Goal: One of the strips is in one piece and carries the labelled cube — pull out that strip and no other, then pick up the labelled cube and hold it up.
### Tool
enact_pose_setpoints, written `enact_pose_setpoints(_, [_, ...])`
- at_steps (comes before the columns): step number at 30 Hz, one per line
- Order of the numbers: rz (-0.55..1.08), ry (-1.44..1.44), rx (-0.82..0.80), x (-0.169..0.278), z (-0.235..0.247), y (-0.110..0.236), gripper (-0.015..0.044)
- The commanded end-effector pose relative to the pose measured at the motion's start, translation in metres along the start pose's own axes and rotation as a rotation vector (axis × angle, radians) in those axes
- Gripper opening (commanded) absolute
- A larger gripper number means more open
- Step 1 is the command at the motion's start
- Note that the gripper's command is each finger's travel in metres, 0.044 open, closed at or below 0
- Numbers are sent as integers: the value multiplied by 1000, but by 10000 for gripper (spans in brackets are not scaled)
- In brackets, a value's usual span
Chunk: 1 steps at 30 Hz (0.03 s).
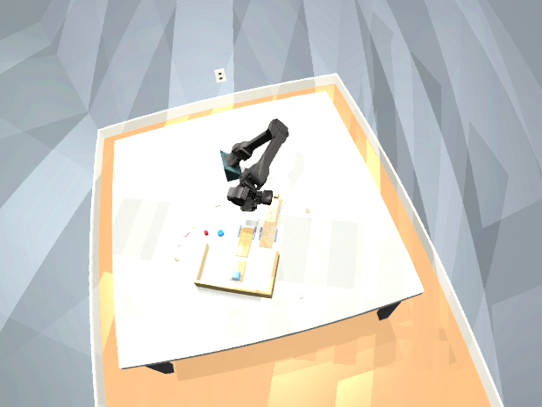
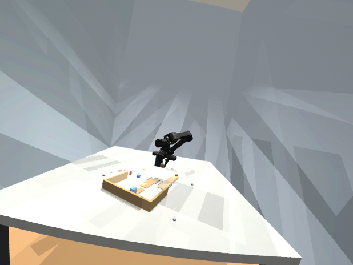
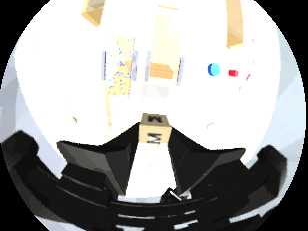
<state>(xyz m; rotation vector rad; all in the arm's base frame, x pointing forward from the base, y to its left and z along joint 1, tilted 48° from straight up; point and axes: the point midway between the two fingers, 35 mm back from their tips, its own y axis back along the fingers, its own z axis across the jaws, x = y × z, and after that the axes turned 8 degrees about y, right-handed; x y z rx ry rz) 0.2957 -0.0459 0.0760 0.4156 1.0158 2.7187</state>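
Observation:
My gripper [image 3: 153, 126] [image 2: 162, 165] [image 1: 245, 203] is shut on a small tan cube [image 3: 154, 127] [image 2: 162, 165] with a dark label and holds it in the air, above the table and behind the tray. A speckled tan strip [image 1: 270, 225] [image 3: 121, 67] [image 2: 168, 181] lies in one piece, drawn out toward the arm. Beside it is a grid-patterned tan strip [image 1: 246, 242] [image 3: 163, 41] broken in two. Its far piece [image 1: 241, 267] lies inside the wooden tray [image 1: 201, 268] [image 2: 120, 194] [image 3: 93, 0] and carries a light blue cube [image 1: 236, 275] [image 2: 133, 189].
A blue cylinder [image 1: 220, 233] [image 3: 214, 69] and a red piece [image 1: 205, 232] [image 3: 232, 73] lie left of the strips. Small tan and white beads [image 1: 177, 259] [image 1: 307, 210] [image 1: 301, 296] are scattered on the white table [image 1: 351, 272]. The teal arm base [image 1: 230, 168] stands behind.

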Motion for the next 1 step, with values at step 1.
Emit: enact_pose_setpoints(1, [0, 7, 6, 0, -1, 1, 0])
